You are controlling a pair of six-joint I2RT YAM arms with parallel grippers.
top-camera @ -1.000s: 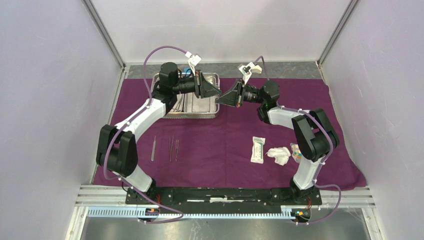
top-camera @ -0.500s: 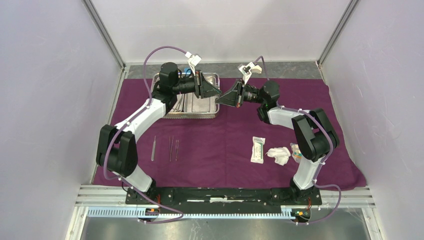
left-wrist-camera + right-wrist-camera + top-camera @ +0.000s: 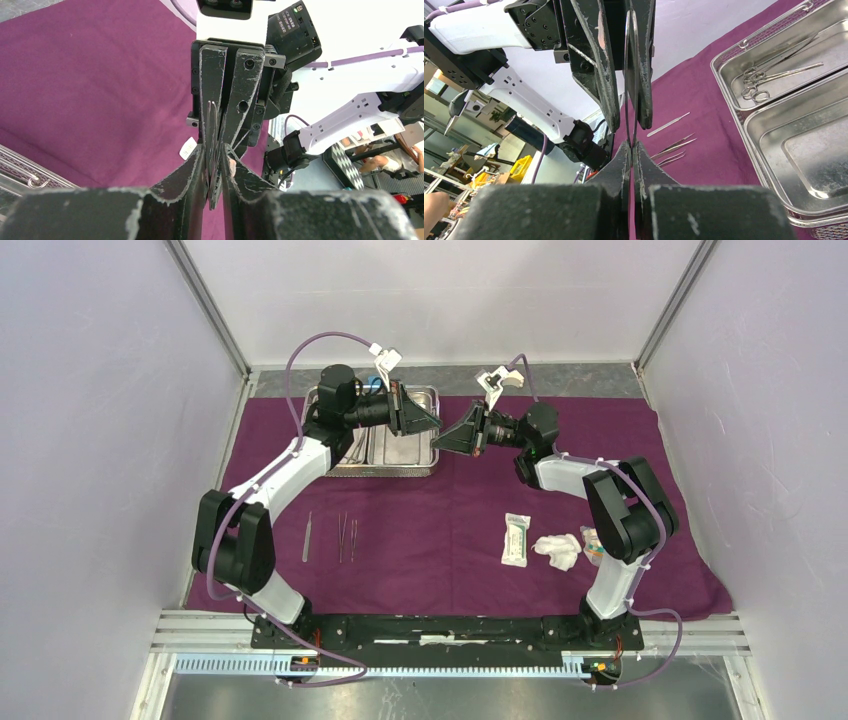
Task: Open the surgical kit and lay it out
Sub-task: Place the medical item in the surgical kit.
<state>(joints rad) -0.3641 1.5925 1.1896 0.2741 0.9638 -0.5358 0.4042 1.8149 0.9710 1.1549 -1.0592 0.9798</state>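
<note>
My two grippers meet tip to tip above the purple cloth (image 3: 440,540), just right of the steel tray (image 3: 430,390). My right gripper (image 3: 630,145) is shut on a thin metal instrument (image 3: 628,132) that runs up between the left gripper's fingers. The left gripper (image 3: 214,150) has its fingers close on either side of that instrument (image 3: 212,120) and the right fingertips. Whether they press on it is unclear. Ring-handled forceps (image 3: 769,75) lie in one tray compartment. Tweezers (image 3: 307,537) and two more (image 3: 347,538) lie on the cloth at the left.
A white packet (image 3: 516,539), white gauze (image 3: 557,550) and a small clear packet (image 3: 592,545) lie on the cloth by the right arm's base. Lilac walls close in the left, right and back sides.
Both arms stay almost still, tips together. The right gripper has not moved.
</note>
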